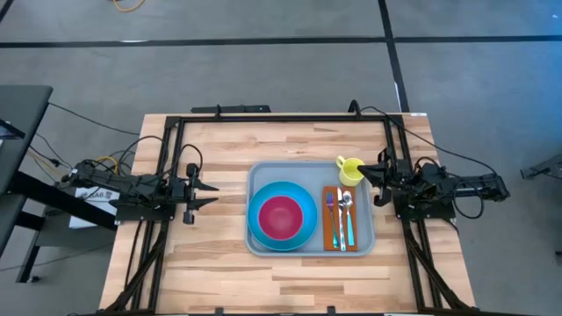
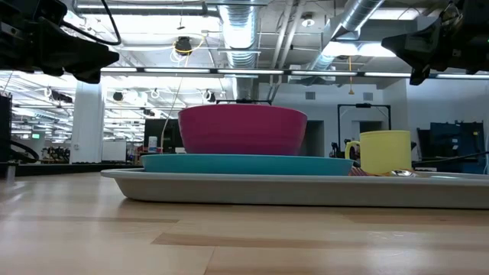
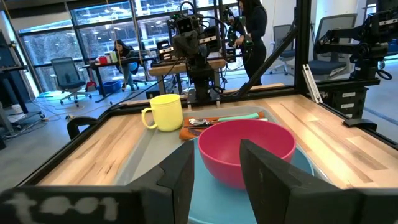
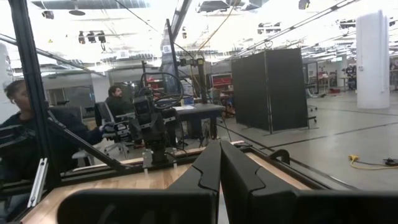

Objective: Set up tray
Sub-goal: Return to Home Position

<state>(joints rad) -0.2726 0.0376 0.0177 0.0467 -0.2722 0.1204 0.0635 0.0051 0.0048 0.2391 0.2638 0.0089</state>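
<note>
- The tray (image 1: pixel 294 172) lies flat on the table (image 1: pixel 219 272), just right of centre in the high view. It holds 1 bowl (image 1: pixel 281 217) on 1 plate (image 1: pixel 258 225), 1 mug (image 1: pixel 350 171) in its upper right corner, and cutlery (image 1: pixel 341 219) on a napkin (image 1: pixel 327 235).
- The right gripper (image 1: pixel 365 172) hangs just beside the mug, at the right of the high view. Its jaws are closed, and nothing is held between them.
- Likely risk 1: if this arm swings sideways or dips as it pulls away, a finger could clip the mug's rim and tip it onto the napkin.
- The low view puts the right gripper in the upper right corner, well above the mug, so a straight retreat should pass clear.
- The left gripper (image 1: pixel 209 193) sits left of centre in the high view, apart from the tray. Its jaws are open and empty.
- Likely risk 2: a drop to tray height and then a forward drift here would push the tray's left rim, so the bowl could slide on the plate or the cutlery could shift out of line.
</note>
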